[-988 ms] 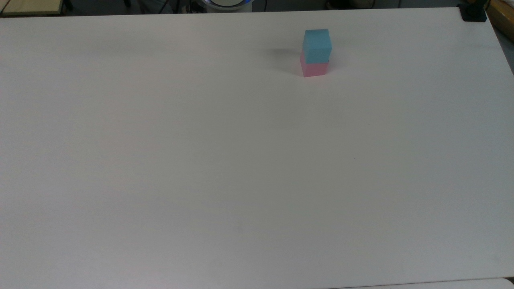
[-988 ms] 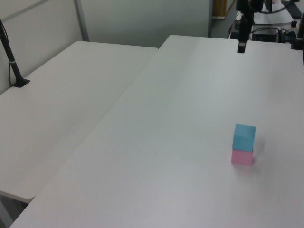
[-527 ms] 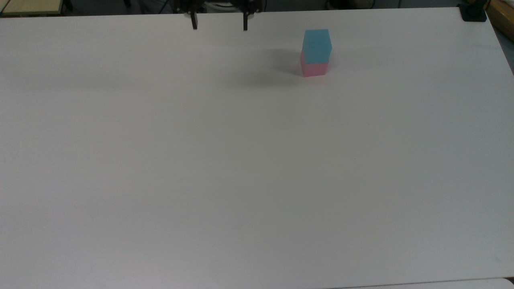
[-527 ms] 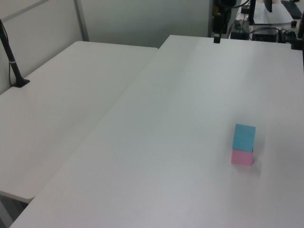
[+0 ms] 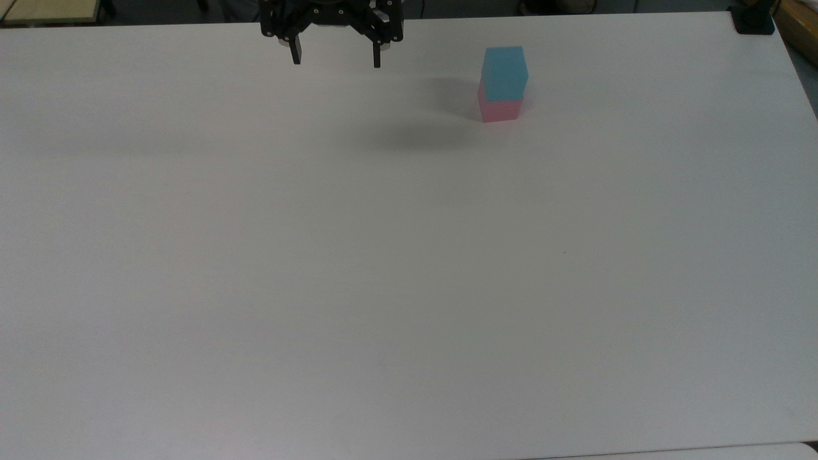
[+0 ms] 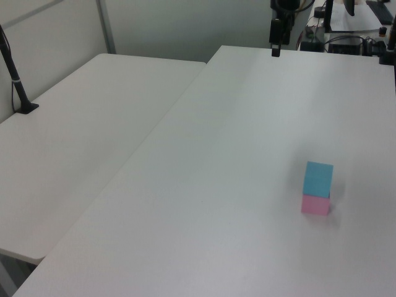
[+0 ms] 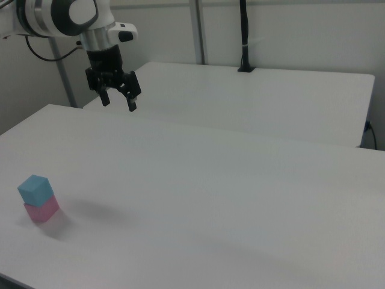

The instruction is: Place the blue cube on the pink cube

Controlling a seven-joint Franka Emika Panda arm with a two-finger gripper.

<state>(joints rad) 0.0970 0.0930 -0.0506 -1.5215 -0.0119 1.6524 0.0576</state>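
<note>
The blue cube rests on top of the pink cube near the top view's upper right; the stack is upright, the blue one turned slightly. The same blue cube over the pink cube sits at the left view's right, and the blue cube on the pink cube at the right view's lower left. My gripper hangs open and empty high above the table, well to the top view's left of the stack. The gripper is also in the right view, as is the gripper in the left view.
The white table spreads wide around the stack. A second white table adjoins it on the left view's left, with a black post clamped to it. A black clamp sits at the top view's upper right corner.
The gripper has come into the top view from the upper edge and moved a little lower and to the top view's left, still open. The stacked cubes have not moved.
</note>
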